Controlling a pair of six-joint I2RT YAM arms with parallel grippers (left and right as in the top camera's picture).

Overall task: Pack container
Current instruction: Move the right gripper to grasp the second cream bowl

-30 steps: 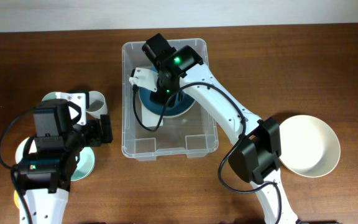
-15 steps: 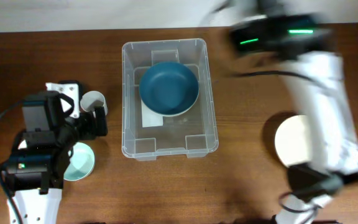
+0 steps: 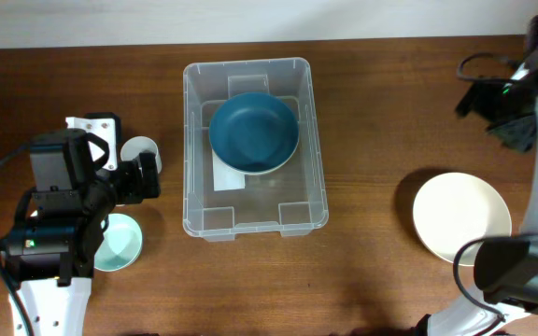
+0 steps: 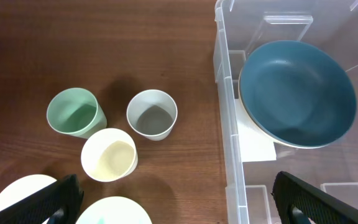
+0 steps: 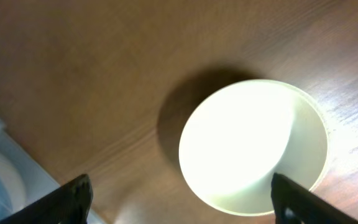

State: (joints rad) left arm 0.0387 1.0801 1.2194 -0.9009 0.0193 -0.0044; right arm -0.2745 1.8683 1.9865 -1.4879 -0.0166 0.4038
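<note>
The right gripper point(image 5: 182, 199), open and empty, is hovering over the round cream bowl point(image 3: 460, 217) after leaving the dark blue bowl point(image 3: 254, 132) inside the large clear plastic container point(image 3: 187, 140) in the middle; the left gripper point(image 4: 179, 199) is waiting open.

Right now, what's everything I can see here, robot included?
Large clear plastic rectangular container: one, colourless, middle of table.
Dark blue round bowl: one, inside the container, far half.
White rectangular label: one, container floor, partly under the blue bowl.
Small cups: three, pale green cup, grey cup, cream cup; clustered left of container.
Mint round bowl: one, near left, partly under left arm.
Wide cream bowl: one, right of container.
White dish: one, only its edge shows, near left.
Brown wooden table: one.
Left hand: open, left of container.
Right hand: open, far right.
</note>
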